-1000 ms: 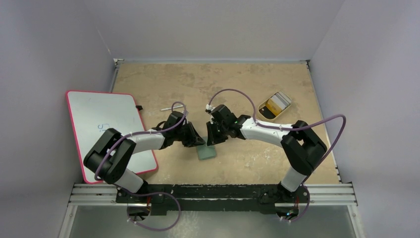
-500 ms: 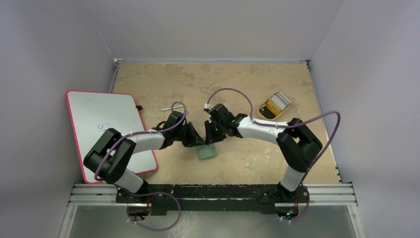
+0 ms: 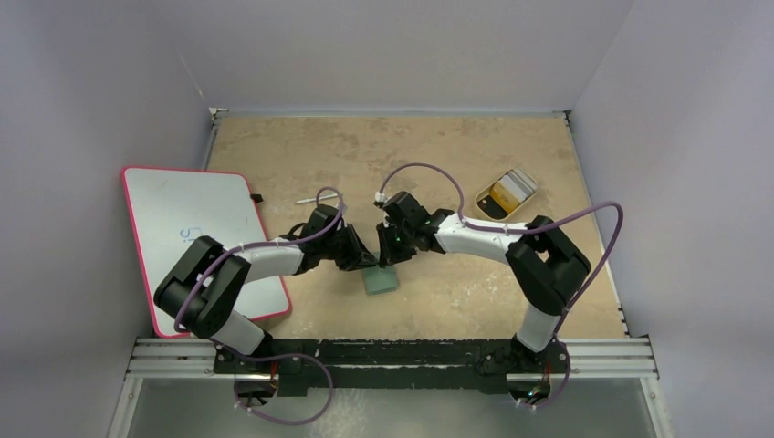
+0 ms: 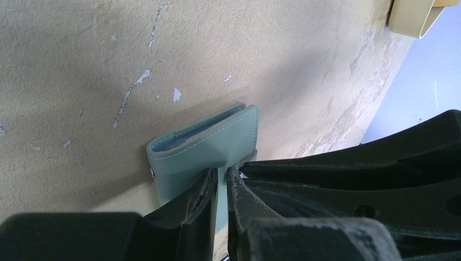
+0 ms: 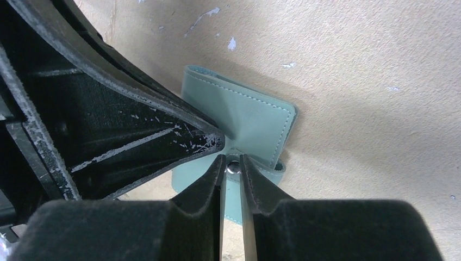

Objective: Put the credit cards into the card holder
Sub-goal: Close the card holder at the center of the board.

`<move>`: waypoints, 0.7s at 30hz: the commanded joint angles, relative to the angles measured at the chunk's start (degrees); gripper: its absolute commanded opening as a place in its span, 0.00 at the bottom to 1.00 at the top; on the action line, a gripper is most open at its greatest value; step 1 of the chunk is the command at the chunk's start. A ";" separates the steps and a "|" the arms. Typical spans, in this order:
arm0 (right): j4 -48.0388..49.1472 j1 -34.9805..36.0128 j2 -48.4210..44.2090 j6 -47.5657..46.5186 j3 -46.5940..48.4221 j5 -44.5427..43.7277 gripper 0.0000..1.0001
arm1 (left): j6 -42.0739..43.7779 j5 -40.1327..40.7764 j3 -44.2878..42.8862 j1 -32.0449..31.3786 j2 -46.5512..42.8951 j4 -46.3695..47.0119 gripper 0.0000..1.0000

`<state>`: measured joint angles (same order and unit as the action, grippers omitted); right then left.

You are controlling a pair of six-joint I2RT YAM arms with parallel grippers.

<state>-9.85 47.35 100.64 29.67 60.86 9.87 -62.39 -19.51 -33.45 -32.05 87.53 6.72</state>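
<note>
The grey-green card holder (image 3: 381, 281) lies on the table between the two arms, with one cover pulled up. My left gripper (image 3: 363, 258) is shut on that cover's edge (image 4: 222, 176); the card holder (image 4: 201, 147) buckles where the fingers pinch it. My right gripper (image 3: 391, 255) comes in from the other side. It is shut on the snap tab, and the metal snap button (image 5: 234, 167) sits between its fingertips. The card holder (image 5: 255, 117) shows a crease there too. The credit cards (image 3: 507, 190), black, yellow and white-grey, lie in the tan tray (image 3: 529, 199) at the right.
A pink-edged whiteboard (image 3: 196, 228) lies at the left under the left arm. A thin white stick (image 3: 306, 200) rests behind the left wrist. A corner of the tan tray (image 4: 418, 16) shows in the left wrist view. Purple cables loop over both arms.
The right arm has shifted a little to the left, bringing its gripper closer against the left one at the card holder. The left arm and the card holder have stayed put.
</note>
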 commanded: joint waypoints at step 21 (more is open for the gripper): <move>-4.75 3.19 0.58 -2.43 4.44 -4.36 0.12 | 1.22 2.90 -0.83 -0.25 1.57 0.10 0.12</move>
<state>-13.08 49.25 100.92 27.57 62.87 7.38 -62.41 -19.49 -33.45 -32.08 87.66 6.76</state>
